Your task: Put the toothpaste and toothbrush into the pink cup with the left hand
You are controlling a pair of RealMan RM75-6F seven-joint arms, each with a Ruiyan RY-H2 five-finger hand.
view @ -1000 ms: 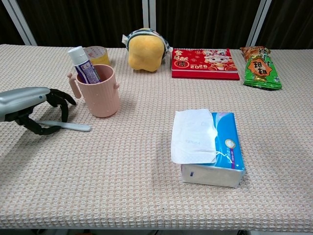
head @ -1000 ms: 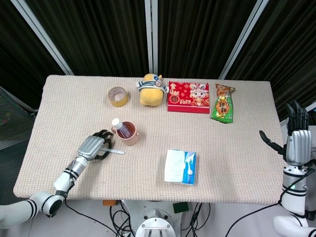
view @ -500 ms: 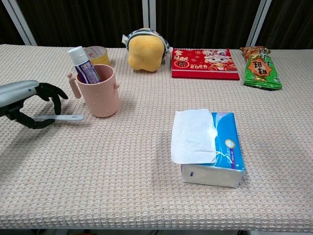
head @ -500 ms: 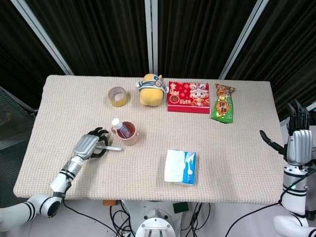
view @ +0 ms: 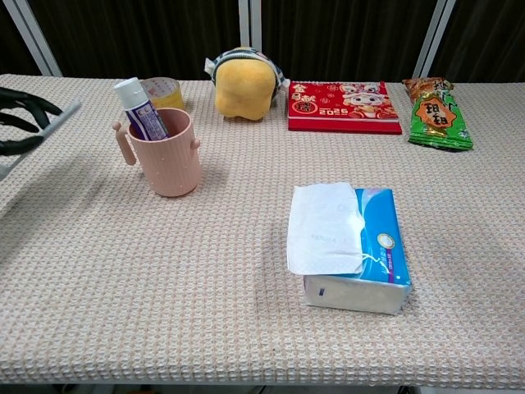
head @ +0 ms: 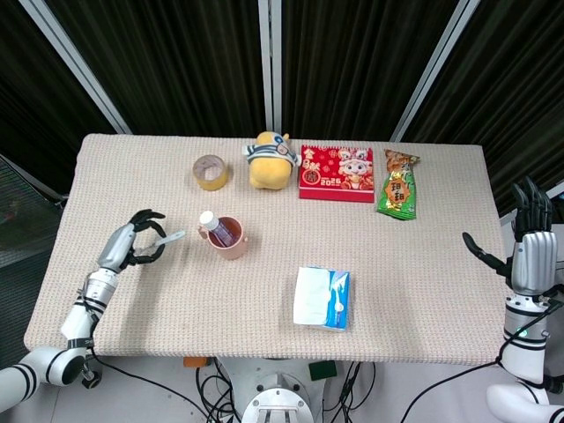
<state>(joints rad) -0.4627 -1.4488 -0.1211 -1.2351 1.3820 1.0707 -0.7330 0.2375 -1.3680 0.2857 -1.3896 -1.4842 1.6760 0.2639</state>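
Note:
The pink cup [head: 231, 239] [view: 165, 153] stands left of the table's middle, and the toothpaste tube [head: 214, 226] [view: 141, 108] leans inside it, cap up. My left hand [head: 130, 241] [view: 18, 120] is raised to the left of the cup and grips the white toothbrush [head: 166, 238] [view: 57, 116], whose free end points toward the cup. In the chest view only the fingers show at the left edge. My right hand [head: 531, 248] stays off the table's right edge, fingers spread upward, holding nothing.
A tissue pack [head: 322, 298] [view: 349, 246] lies at the front centre. Along the back edge sit a tape roll [head: 211, 172], a yellow plush toy [head: 270, 160] [view: 241, 82], a red calendar [head: 337, 173] [view: 344, 104] and a green snack bag [head: 398, 184] [view: 436, 113].
My left hand closed on the toothbrush lying on the cloth, then lifted it up and to the left, away from the cup. The right hand stayed still.

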